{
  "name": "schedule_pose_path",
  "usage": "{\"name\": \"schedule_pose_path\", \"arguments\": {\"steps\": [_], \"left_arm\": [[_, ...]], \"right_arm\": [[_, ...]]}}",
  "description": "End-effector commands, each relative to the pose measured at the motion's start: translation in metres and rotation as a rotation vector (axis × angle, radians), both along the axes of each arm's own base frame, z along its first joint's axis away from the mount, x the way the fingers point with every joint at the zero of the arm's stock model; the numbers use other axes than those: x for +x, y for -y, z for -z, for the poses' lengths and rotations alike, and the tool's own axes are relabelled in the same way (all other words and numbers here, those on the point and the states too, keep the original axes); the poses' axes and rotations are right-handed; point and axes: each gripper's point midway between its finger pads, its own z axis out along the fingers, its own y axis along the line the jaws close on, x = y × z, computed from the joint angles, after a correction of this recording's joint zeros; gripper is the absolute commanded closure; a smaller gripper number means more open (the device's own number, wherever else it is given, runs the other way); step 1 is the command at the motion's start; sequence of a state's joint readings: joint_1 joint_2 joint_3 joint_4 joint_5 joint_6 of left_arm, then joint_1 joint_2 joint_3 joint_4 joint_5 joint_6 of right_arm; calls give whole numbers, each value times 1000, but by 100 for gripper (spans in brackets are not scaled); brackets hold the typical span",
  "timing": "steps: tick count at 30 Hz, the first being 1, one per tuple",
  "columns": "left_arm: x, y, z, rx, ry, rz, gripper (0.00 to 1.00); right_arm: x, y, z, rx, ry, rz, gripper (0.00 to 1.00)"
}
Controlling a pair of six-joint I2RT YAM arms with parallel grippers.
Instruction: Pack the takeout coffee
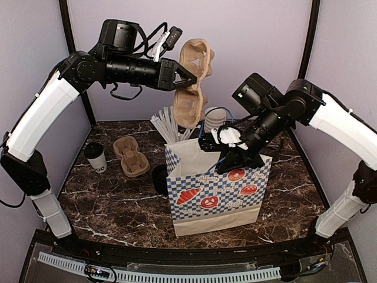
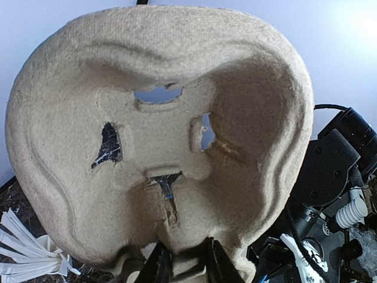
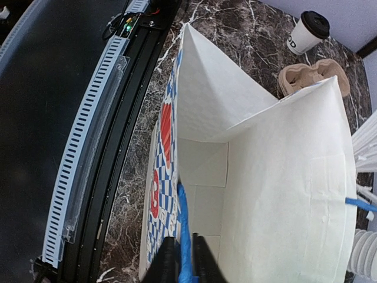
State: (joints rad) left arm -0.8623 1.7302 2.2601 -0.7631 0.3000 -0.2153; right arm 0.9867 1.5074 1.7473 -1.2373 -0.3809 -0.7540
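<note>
White coffee cup [image 1: 94, 158], well apart from left claw [image 1: 191, 79], right claw [image 1: 225, 158]

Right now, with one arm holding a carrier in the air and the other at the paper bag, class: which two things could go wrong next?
1. The left gripper pinches the pulp carrier by one edge, high above the table. It could slip free or swing into the straws beyond the paper bag.
2. The right gripper is shut on the blue handle of that bag. A hard pull may tip or tear it.
</note>
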Motion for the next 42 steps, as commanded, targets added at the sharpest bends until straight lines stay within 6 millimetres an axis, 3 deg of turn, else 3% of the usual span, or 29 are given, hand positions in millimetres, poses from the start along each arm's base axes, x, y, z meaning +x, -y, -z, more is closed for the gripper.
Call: {"name": "schedule_pose_path", "arguments": {"steps": [1, 3, 6, 10, 14, 24, 28, 34, 38, 42], "left_arm": [[-24, 6, -12, -62, 3, 135, 78], [-33, 10, -8, -68, -16, 187, 78], [-53, 15, -2, -71, -32, 272, 78], [-80, 25, 2, -71, -38, 368, 78], [-97, 36, 11, -39, -32, 425, 78], [-113, 60, 60, 94, -52, 514, 78], [-107, 61, 74, 151, -44, 496, 79], [-103, 66, 72, 155, 4, 509, 80], [-101, 67, 57, 132, 41, 506, 80], [-97, 66, 49, 120, 82, 486, 80]], "right_arm": [[-5, -8, -7, 13, 4, -10, 65], [-8, -5, -19, 39, 20, -8, 46], [-3, 12, -52, 133, 70, 24, 28], [-5, 40, -89, 231, 47, 28, 22], [-2, 62, -105, 281, 79, 78, 22], [26, 97, -92, 301, 101, 266, 23], [50, 95, -75, 309, 57, 371, 25], [84, 79, -57, 341, -22, 499, 18], [94, 72, -51, 343, -83, 547, 2], [99, 70, -43, 335, -122, 592, 1]]}}
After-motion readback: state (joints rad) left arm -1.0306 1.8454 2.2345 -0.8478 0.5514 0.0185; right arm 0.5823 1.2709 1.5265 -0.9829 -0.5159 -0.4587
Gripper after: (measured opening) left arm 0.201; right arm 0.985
